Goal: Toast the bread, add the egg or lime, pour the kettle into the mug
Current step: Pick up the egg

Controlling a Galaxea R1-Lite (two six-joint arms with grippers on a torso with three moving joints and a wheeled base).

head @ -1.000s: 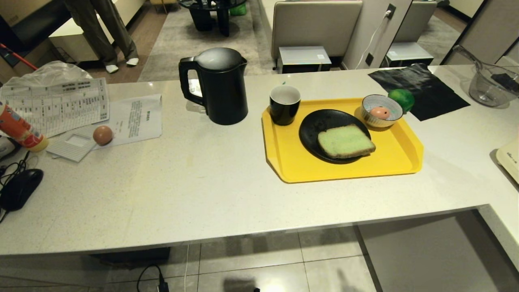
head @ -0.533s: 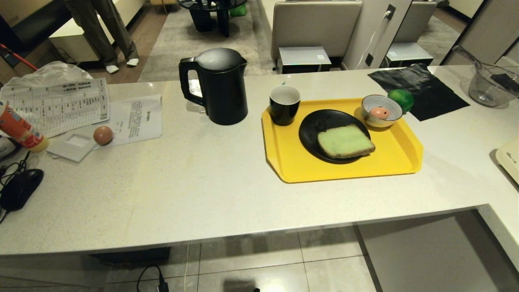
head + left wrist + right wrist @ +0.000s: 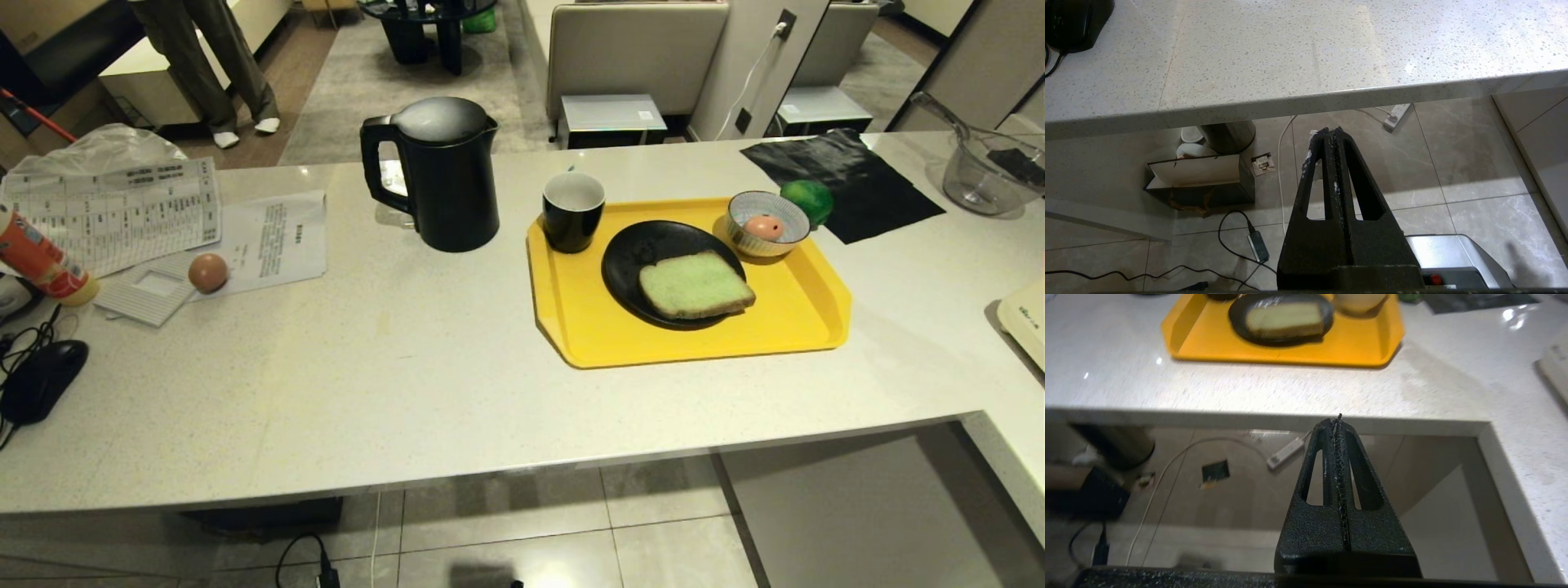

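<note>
Looking down on a pale speckled counter. Sitting on a black plate in the middle of a yellow tray: the bread, flat, crust toward the near rim. Standing at the tray's far left corner, upright and touching nothing: the mug. Resting just left of the tray, off it, handle pointing left: the kettle. Peeking out behind a striped bowl at the tray's far right corner, on the edge of a black sheet: the lime. Lying inside that bowl: a pinkish egg. Lying well away on papers at the left: a brown egg.

Hanging below the counter edge over the tiled floor, fingers pressed together, holding nothing: the left gripper. Hovering just short of the counter edge in front of the tray, fingers likewise pressed together and empty: the right gripper.
</note>
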